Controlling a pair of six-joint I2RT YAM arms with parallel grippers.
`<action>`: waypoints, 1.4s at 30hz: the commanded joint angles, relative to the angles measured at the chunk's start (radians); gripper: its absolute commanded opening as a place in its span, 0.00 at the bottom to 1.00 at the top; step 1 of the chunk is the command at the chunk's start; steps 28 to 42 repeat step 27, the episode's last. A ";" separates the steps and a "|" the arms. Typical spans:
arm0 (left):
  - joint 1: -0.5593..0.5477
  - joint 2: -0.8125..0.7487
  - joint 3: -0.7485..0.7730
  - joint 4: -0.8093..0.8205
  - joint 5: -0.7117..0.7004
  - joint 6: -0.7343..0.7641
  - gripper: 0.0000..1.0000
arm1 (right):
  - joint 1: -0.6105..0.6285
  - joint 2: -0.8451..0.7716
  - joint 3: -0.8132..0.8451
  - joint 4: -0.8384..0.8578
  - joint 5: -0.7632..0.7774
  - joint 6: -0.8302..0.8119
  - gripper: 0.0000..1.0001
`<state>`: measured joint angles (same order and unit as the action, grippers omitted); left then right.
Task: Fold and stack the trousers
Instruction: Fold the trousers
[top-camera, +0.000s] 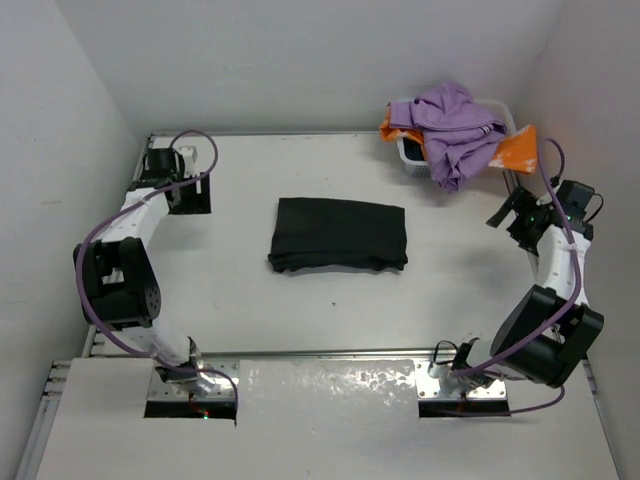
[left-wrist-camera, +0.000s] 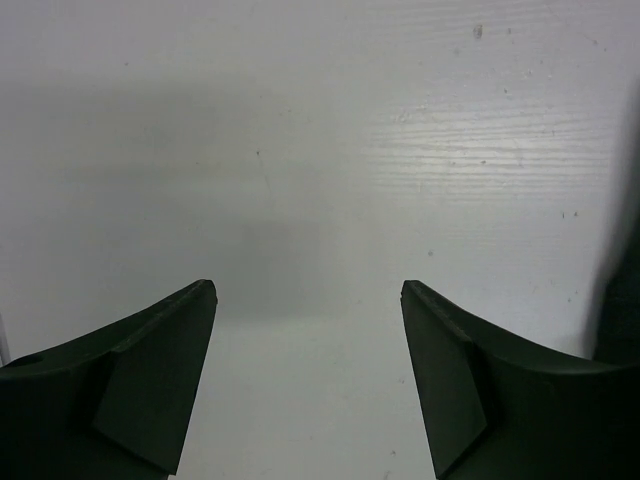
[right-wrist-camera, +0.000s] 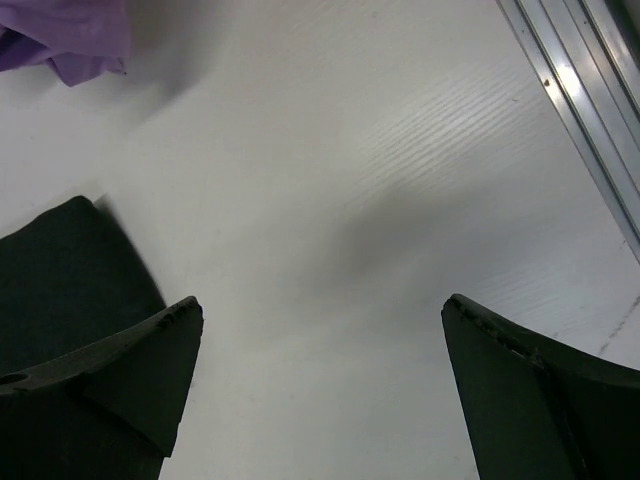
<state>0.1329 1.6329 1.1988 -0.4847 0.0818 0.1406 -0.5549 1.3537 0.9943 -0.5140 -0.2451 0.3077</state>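
Note:
The black trousers lie folded into a flat rectangle at the middle of the table. My left gripper hovers at the far left, well away from them; in the left wrist view it is open over bare white table. My right gripper hangs off the trousers' right side and holds nothing. In the right wrist view it stands wide open above the table, and a corner of the trousers shows behind its left finger. A blurred dark strip shows at the left wrist view's right edge.
A white bin at the back right holds a purple garment and an orange cloth. The purple garment also shows in the right wrist view. An aluminium rail runs along the table's right edge.

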 joint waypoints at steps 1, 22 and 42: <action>-0.004 -0.050 -0.018 0.014 0.004 -0.006 0.73 | 0.003 -0.025 -0.020 0.015 0.032 0.019 0.99; 0.011 -0.064 -0.051 0.031 0.006 -0.027 0.73 | 0.003 -0.047 -0.022 0.002 0.099 0.019 0.99; 0.011 -0.062 -0.053 0.034 0.010 -0.029 0.73 | 0.003 -0.090 -0.063 0.037 0.109 0.011 0.99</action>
